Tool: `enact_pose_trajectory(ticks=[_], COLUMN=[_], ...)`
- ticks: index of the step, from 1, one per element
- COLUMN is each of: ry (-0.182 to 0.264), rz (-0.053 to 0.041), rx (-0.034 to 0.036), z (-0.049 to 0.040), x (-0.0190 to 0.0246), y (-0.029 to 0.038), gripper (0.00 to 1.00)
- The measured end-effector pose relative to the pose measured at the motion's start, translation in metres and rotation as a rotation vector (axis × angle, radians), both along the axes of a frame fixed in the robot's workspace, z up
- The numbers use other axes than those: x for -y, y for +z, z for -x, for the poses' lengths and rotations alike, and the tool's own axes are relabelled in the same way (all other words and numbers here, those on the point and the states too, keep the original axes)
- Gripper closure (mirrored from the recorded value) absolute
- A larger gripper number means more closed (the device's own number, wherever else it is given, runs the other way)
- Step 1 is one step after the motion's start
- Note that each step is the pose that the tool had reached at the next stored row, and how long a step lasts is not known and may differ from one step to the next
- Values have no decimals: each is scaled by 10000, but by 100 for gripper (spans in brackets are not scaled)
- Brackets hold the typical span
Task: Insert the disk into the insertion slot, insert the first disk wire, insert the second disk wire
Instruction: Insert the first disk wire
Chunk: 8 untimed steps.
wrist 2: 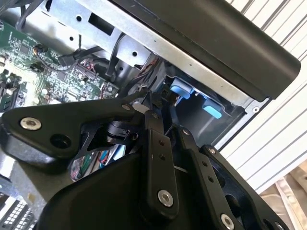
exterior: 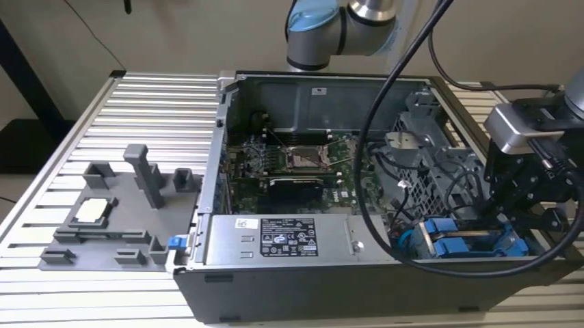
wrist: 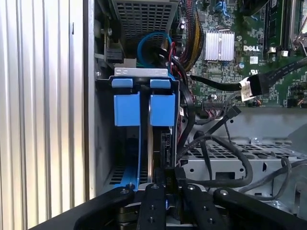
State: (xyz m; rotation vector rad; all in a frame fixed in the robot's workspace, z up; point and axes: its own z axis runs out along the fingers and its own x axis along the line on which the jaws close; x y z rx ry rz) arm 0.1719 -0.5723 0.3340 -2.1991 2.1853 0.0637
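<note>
In the exterior view the disk [exterior: 466, 242] sat in the near corner of the computer case [exterior: 319, 287], at the exterior view's right. The first wrist view added its blue tabs inside the insertion slot [wrist: 141, 72] and the pincer [wrist: 171, 179] clamped on a black wire [wrist: 220, 183].

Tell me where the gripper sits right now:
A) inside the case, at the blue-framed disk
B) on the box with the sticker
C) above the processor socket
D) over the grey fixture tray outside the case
A: in the exterior view the gripper hangs inside the open case, at the corner on the exterior view's right, just above the disk in its blue carrier.
</note>
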Motion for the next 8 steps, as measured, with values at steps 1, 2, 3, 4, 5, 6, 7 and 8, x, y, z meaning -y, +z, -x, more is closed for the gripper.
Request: enact_pose_trajectory(ticks=[1,2,3,4,5,6,7,8], ry=[-1,-2,-2,-2,-2,-2,-2,-2], rz=[0,-1,-5,-9,-9,-17,-14,-13], rx=[0,0,0,-1,-1,-1,-1,-1], z=[0,0,0,0,0,0,0,0], x=[0,0,0,0,0,-1,0,0], y=[-3,-5,-8,-11,-11,-15,-16,-15], gripper=[81,81,81,81,81,81,80,80])
